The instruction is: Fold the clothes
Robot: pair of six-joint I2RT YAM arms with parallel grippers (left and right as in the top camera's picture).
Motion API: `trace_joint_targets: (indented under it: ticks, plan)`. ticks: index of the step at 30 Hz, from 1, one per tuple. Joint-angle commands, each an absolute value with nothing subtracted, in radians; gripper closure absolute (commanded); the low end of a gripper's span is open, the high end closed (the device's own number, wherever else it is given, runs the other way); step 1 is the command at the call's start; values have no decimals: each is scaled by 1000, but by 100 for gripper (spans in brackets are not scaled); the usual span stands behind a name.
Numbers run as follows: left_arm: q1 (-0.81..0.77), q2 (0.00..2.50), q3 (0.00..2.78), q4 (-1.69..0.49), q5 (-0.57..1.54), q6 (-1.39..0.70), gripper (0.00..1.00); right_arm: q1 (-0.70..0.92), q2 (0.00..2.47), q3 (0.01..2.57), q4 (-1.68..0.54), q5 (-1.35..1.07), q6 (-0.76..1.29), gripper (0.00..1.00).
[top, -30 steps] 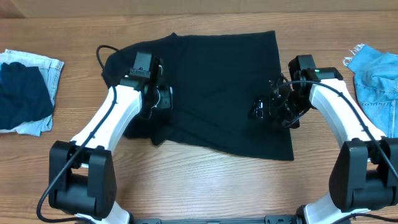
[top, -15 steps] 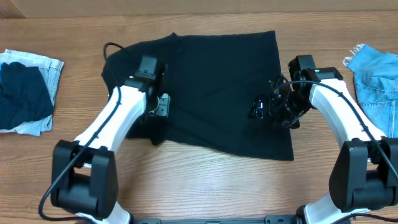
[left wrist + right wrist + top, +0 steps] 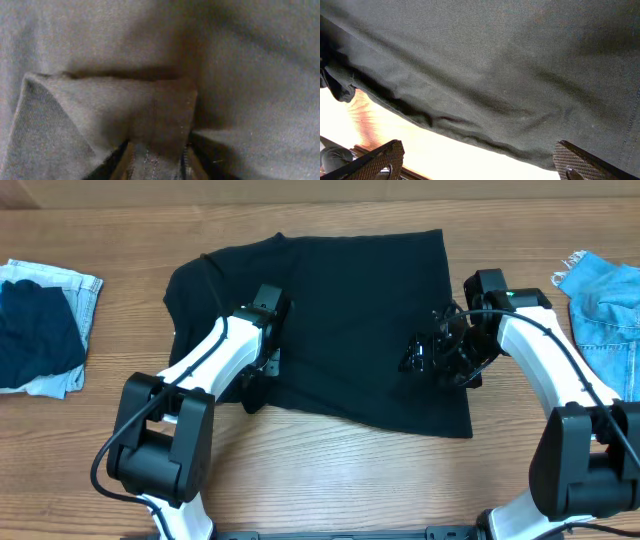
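A black garment lies spread on the middle of the wooden table. My left gripper sits at its front left part. In the left wrist view the jaws are closing on a fold of the black cloth, which is doubled over the layer beneath. My right gripper hovers over the garment's right side near its edge. In the right wrist view its fingers are wide apart and empty, with the black cloth's hem and bright table below.
A pile of denim and dark blue clothes lies at the table's left edge. A light blue denim garment lies at the right edge. Bare wood runs along the front between the arm bases.
My left gripper has moved down and toward the front. The right arm has not moved.
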State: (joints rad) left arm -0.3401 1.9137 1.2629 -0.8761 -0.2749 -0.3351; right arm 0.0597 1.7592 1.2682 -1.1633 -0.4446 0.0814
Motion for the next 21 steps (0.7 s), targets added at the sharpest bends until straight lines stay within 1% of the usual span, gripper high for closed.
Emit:
trace_joint_targets:
  ticks: [1, 3, 5, 13, 21]
  plan:
    - [-340, 1908, 1313, -883, -295, -405, 77, 61, 1743, 1269, -1160, -446, 78, 0]
    - [-340, 1908, 1337, -893, -295, -409, 85, 61, 1743, 1269, -1160, -446, 78, 0]
    - [-339, 1907, 1365, -898, -299, -437, 90, 61, 1743, 1269, -1159, -446, 78, 0]
    - [-287, 1908, 1468, -907, -302, -559, 91, 61, 1744, 1269, -1155, -446, 78, 0]
    - [-160, 1908, 1477, -827, -276, -618, 92, 61, 1744, 1269, -1150, -446, 78, 0]
